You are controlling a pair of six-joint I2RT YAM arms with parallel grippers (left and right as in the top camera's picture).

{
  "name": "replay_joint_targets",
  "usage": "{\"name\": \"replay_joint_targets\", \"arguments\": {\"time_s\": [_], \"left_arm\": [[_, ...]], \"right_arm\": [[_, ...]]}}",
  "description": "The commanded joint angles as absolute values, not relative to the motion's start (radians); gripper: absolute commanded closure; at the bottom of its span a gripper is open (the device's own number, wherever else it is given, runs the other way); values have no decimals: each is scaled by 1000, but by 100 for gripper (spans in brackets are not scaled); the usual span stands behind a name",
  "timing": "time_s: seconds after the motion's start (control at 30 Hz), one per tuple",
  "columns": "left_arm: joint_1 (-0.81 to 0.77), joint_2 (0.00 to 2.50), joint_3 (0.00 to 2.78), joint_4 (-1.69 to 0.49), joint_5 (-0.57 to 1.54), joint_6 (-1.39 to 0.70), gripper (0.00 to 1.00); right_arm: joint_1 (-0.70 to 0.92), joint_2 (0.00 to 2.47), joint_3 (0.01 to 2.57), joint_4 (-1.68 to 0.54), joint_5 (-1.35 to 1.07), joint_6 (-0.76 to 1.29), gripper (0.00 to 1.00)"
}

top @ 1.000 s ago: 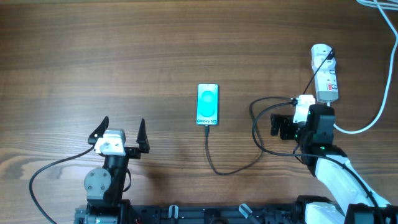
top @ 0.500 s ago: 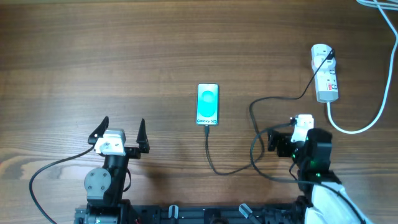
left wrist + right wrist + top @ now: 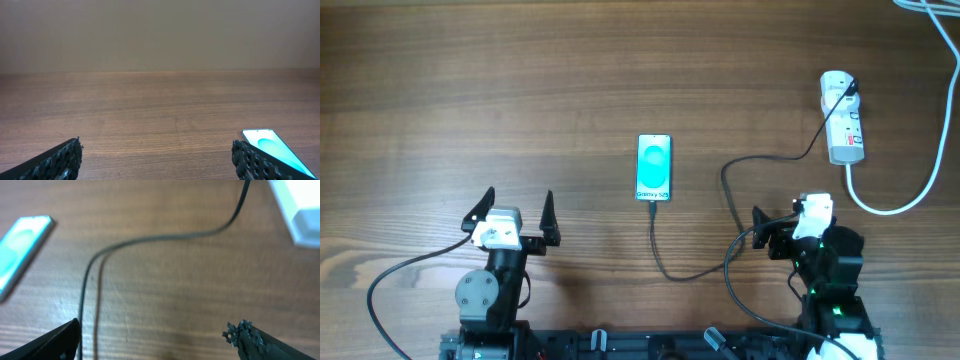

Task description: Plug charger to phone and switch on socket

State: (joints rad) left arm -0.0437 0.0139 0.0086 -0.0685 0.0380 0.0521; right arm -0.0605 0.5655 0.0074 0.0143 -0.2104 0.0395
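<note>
The phone [image 3: 654, 167] lies flat at the table's middle, its cyan screen up. It also shows in the left wrist view [image 3: 272, 145] and the right wrist view [image 3: 19, 250]. The charger's black cable [image 3: 665, 265] meets the phone's near end, loops right and runs up to its black plug [image 3: 850, 89] in the white socket [image 3: 843, 130] at the far right. The cable [image 3: 150, 239] and a socket corner [image 3: 297, 210] show in the right wrist view. My left gripper [image 3: 515, 213] [image 3: 155, 162] is open and empty. My right gripper [image 3: 782, 222] [image 3: 155, 340] is open and empty, over the cable loop and well short of the socket.
The socket's thick white cord [image 3: 920, 190] curves off the socket's near end and up the right edge. The cable loop [image 3: 728, 200] lies just left of my right gripper. Both arm bases stand at the front edge.
My right arm has drawn back from the socket toward the front edge, its gripper empty. The left arm, phone, cable and socket have not moved.
</note>
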Motion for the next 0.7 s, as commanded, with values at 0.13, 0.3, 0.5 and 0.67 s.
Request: {"name": "replay_joint_targets", "arguments": {"time_s": [0.13, 0.3, 0.5, 0.67], "left_arm": [[-35, 3, 6, -76, 25, 75, 0], [-35, 3, 6, -76, 25, 75, 0], [-35, 3, 6, -76, 25, 75, 0], [-35, 3, 6, -76, 25, 75, 0]], "right_arm": [[-57, 404, 5, 17, -241, 28, 0], [-57, 298, 5, 17, -241, 28, 0], [-57, 121, 5, 16, -237, 29, 0], [-57, 2, 5, 19, -238, 29, 0]]}}
